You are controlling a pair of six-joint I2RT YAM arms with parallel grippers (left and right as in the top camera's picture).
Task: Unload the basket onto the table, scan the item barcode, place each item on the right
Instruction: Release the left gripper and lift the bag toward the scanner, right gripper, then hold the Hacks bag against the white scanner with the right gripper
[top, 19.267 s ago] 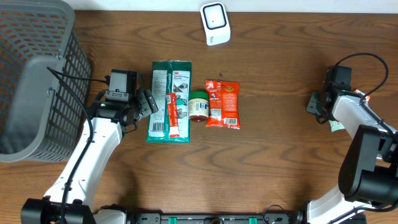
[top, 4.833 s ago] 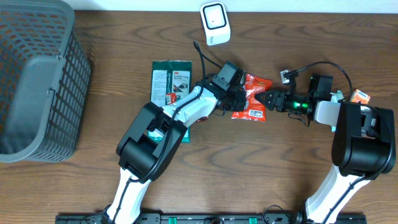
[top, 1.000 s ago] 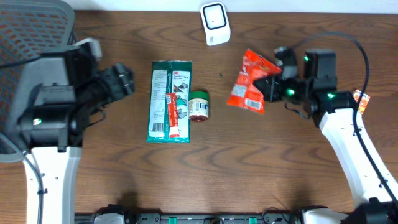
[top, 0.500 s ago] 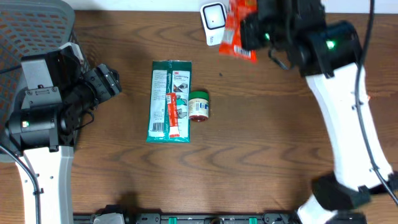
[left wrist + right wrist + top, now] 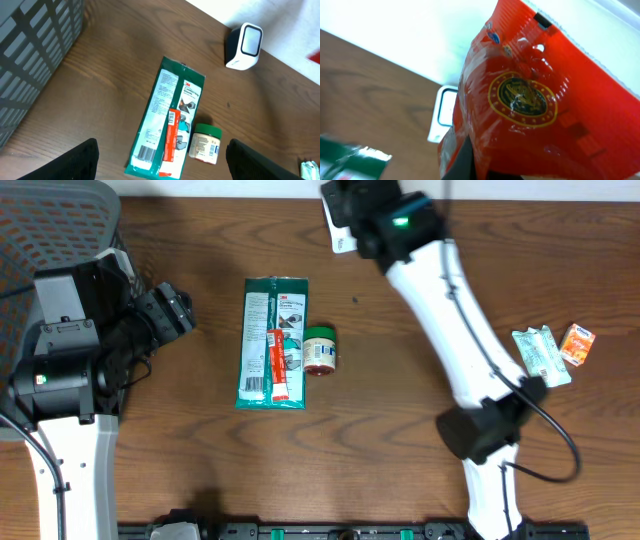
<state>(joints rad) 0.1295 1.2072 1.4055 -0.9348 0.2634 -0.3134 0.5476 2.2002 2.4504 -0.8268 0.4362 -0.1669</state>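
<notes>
We take this for a robotics lab set up as a mock shop checkout rather than a real store, though the views show little beyond the table (image 5: 300, 470) itself. Two robot arms, a left arm (image 5: 70, 380) and a right arm (image 5: 450, 310), stand at its wood-grain top, with a plain white wall (image 5: 395, 30) behind. Around them we see a white scanner (image 5: 243, 46), a grey basket (image 5: 30, 55) and packaged shop goods: a green pack (image 5: 272, 330), a jar (image 5: 320, 350), a red tube (image 5: 277, 367), a red bag (image 5: 535, 100) and small packets (image 5: 540, 355).
</notes>
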